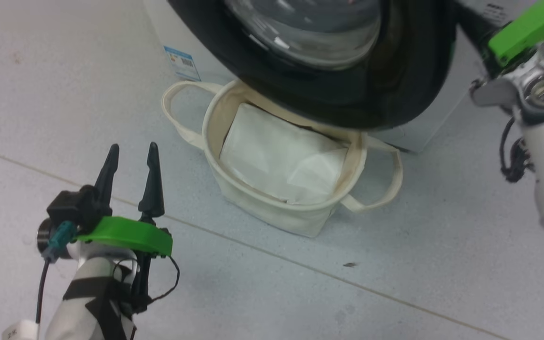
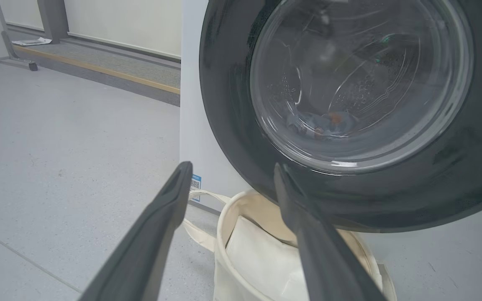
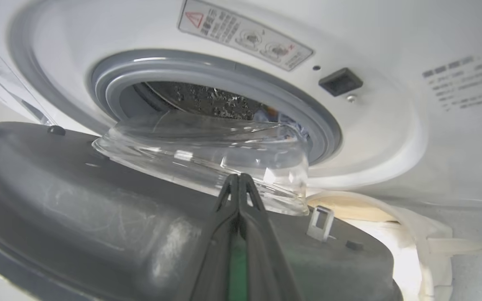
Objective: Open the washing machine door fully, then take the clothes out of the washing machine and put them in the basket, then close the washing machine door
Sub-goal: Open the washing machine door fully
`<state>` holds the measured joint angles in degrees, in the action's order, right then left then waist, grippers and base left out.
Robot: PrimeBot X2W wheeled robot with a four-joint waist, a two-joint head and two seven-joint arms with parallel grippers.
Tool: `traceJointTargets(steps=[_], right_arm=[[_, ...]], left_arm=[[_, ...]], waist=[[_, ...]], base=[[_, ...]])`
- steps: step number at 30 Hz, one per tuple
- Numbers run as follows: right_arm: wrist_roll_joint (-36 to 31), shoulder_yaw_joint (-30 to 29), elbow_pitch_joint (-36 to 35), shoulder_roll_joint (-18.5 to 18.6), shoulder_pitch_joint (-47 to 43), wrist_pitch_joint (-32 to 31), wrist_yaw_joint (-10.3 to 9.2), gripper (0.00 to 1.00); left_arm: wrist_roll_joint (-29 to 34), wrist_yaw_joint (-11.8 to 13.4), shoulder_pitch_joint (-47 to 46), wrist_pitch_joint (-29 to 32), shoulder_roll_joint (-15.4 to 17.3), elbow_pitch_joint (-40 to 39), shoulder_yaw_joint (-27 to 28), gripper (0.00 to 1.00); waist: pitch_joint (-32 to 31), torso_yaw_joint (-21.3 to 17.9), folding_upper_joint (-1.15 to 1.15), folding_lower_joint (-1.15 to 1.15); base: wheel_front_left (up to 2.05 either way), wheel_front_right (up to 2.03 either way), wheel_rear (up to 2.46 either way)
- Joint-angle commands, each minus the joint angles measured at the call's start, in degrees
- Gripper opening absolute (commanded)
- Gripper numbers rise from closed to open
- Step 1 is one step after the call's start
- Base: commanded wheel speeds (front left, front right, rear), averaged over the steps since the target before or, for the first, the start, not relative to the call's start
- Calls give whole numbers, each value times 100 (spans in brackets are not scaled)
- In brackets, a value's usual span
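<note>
The washing machine door [image 1: 395, 94] hangs part open over the basket [image 1: 276, 218], a cream tub with loop handles. In the right wrist view my right gripper [image 3: 239, 179] is shut with nothing in it, and its tips lie against the door's grey inner face [image 3: 78, 200] beside the glass dome. Behind the dome are the washing machine [image 3: 391, 125] and its grey gasket [image 3: 111, 90]. A bit of the blue clothes [image 3: 285, 125] shows in the drum, and the clothes [image 2: 329, 123] also show through the door glass. My left gripper [image 1: 132, 151] stands open above the floor, left of the basket.
A plain white sheet [image 1: 276, 156] lies inside the basket. The washer's white side carries a blue label [image 1: 182, 61]. Grey floor [image 1: 395, 264] stretches in front of the basket. A raised ledge [image 2: 98, 67] and a metal frame foot [image 2: 19, 58] stand far off along the wall.
</note>
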<state>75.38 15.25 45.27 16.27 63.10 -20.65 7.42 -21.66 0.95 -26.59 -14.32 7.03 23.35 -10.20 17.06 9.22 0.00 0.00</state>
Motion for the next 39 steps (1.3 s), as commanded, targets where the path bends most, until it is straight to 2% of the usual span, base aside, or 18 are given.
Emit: traceJointTargets(steps=[1,9,18,24,32,39], right_arm=[[137,215,-321,-301,-212,-143,7,0],[435,737,-1029,-429,-1046,-381,7,0],[667,1316,-1752,-808,-1717,-438,7,0],[754,1644,-1985,-1038,-1994,-378,7,0],[988,2328,-2042,-1326,-2093,139,7,0],[1741,3174,-2063,-1337,-1861,909,7,0]], left_arm=[[94,-30,36,-68,106,-115,226,100],[167,-61,317,-68,71,-8,325,100],[216,-37,640,-68,57,44,404,100],[231,-24,776,-68,66,85,417,100],[199,29,925,-68,161,33,493,100],[151,29,890,-68,199,31,529,100]], waist=[[-155,-55,0,0],[-613,-105,0,0],[-990,-9,0,0],[-1207,109,0,0],[-1273,264,0,0],[-1271,390,0,0]], base=[[0,0,0],[0,0,0],[0,0,0],[0,0,0],[0,0,0],[0,0,0]])
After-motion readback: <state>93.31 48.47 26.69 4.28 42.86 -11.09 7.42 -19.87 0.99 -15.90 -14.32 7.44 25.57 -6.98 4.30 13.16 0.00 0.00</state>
